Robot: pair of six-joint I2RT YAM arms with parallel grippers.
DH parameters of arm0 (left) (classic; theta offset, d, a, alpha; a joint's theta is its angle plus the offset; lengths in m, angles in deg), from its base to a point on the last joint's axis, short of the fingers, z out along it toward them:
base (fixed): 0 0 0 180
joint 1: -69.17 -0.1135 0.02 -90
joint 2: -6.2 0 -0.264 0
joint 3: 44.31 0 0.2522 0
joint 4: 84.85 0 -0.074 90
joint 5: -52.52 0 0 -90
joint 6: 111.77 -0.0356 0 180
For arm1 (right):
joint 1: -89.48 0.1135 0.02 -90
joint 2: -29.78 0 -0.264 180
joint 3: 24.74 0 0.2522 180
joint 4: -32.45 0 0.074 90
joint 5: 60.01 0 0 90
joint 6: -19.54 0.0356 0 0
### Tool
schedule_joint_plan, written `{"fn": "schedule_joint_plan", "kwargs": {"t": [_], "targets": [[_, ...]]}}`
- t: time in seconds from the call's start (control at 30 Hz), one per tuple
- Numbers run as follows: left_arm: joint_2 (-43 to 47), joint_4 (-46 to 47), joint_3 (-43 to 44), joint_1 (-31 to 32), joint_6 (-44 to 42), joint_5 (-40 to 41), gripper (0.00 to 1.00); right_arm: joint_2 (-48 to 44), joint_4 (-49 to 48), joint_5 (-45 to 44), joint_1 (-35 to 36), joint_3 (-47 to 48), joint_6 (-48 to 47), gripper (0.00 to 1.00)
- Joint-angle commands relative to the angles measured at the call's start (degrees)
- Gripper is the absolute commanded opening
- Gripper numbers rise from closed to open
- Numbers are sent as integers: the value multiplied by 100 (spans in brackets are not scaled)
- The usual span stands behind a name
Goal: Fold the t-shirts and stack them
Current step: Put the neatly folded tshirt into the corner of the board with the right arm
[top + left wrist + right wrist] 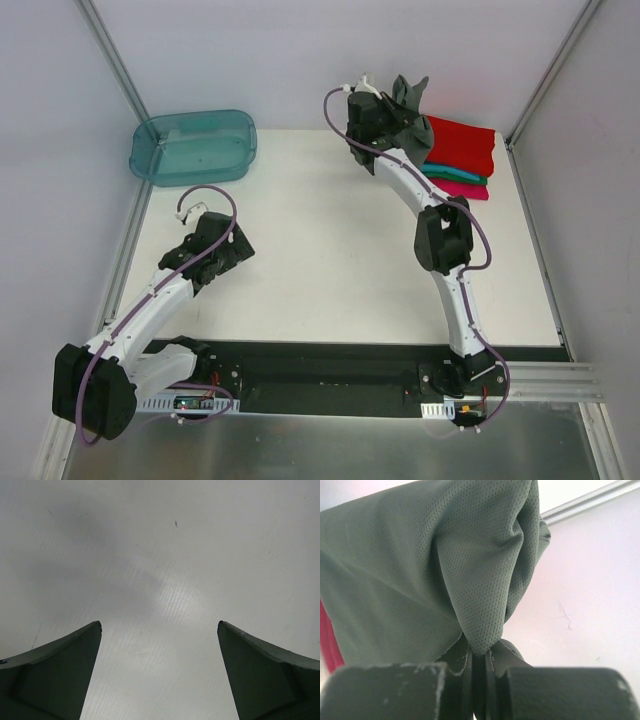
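A stack of folded t-shirts lies at the table's far right: a red one (462,142) on top, teal (452,177) and magenta-pink (466,188) edges showing beneath. My right gripper (392,112) is shut on the dark grey t-shirt (410,103), holding it bunched and lifted beside the stack's left end. In the right wrist view the grey cloth (435,575) fills the left and upper middle of the frame, pinched between the closed fingers (481,665), with a strip of red (326,640) at the left. My left gripper (222,248) is open and empty over bare table; its fingers (60,670) stand wide apart.
A translucent teal plastic tub (193,146) sits at the far left corner. Metal frame posts and white walls (545,90) enclose the table close behind the stack. The black base rail (320,385) runs along the near edge.
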Motion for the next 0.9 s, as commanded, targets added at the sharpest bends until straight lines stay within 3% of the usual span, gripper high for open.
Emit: {"fn": "schedule_joint_plan", "kwargs": {"t": [0.0, 0.87], "targets": [[65, -91, -61, -83, 35, 144, 99, 210, -387, -515, -102, 918, -280, 1], [-699, -82, 97, -162, 52, -49, 99, 1037, -107, -41, -734, 1895, 1741, 1]]}}
